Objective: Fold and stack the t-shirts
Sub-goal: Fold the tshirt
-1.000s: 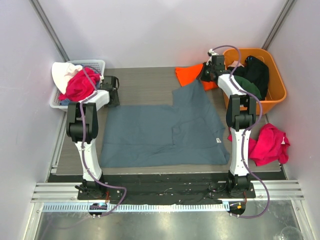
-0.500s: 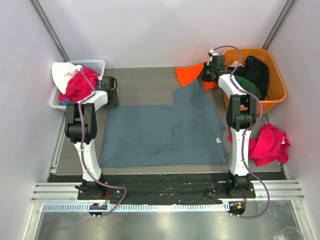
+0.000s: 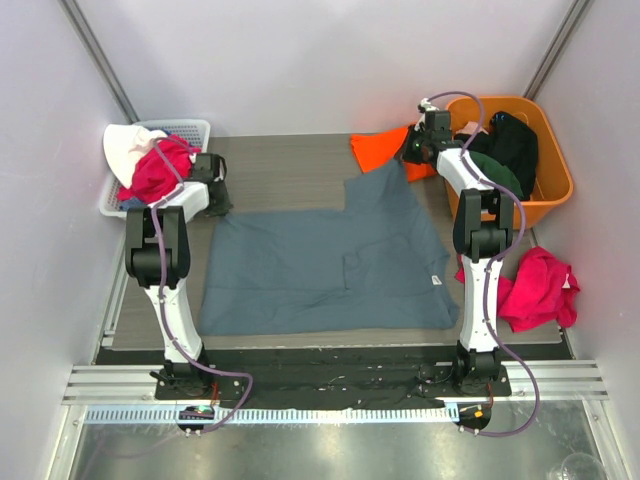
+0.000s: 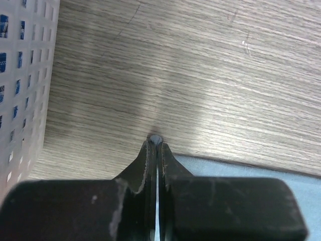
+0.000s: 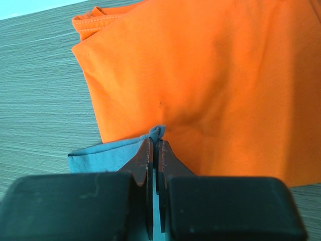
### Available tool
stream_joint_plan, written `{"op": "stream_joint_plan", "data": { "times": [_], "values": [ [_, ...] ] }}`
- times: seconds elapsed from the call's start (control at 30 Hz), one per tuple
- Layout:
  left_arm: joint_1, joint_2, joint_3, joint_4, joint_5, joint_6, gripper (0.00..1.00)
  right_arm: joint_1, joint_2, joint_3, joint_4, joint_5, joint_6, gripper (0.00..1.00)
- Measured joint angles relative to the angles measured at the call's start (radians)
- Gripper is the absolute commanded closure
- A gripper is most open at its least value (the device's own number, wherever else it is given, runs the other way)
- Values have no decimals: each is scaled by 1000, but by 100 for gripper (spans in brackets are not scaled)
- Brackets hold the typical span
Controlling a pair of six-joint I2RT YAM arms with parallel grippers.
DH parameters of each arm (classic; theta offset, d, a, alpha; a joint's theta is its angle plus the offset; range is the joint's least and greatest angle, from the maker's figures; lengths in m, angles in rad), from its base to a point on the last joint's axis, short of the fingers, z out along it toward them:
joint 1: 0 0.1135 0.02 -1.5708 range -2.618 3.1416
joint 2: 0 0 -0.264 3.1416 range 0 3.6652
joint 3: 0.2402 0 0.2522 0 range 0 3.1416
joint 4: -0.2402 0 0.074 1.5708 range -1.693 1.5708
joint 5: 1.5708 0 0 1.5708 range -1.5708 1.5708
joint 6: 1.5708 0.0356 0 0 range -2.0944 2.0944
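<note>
A large slate blue-grey t-shirt [image 3: 320, 265] lies spread flat across the wooden table. My left gripper [image 3: 222, 205] is at its far left corner; in the left wrist view the jaws [image 4: 156, 140] are shut with a small nub of blue-grey cloth [image 4: 251, 170] pinched at the tips. My right gripper [image 3: 408, 157] is at the shirt's far right corner. The right wrist view shows it [image 5: 156, 135] shut on a bunch of blue-grey fabric [image 5: 100, 155], just above the bright orange t-shirt [image 5: 200, 75], which lies at the back of the table [image 3: 378, 150].
A white mesh basket [image 3: 195, 128] with red and white clothes stands just left of the left gripper, its wall close by [image 4: 25, 75]. An orange tub [image 3: 555, 170] of dark clothes sits at the back right. A pink garment [image 3: 540, 288] lies right of the right arm.
My left gripper has shifted a little to the left and closed on the blue-grey t-shirt's far left corner. The right arm has not moved.
</note>
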Motion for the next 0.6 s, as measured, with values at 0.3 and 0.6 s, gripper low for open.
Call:
{"op": "stream_joint_plan", "data": {
  "times": [0.3, 0.6],
  "values": [
    [0, -16, 0, -43, 57, -1, 100, -14, -116, -82, -2, 60, 14, 99],
    [0, -122, -2, -103, 106, -4, 100, -31, -400, -253, 15, 137, 40, 99]
  ]
}}
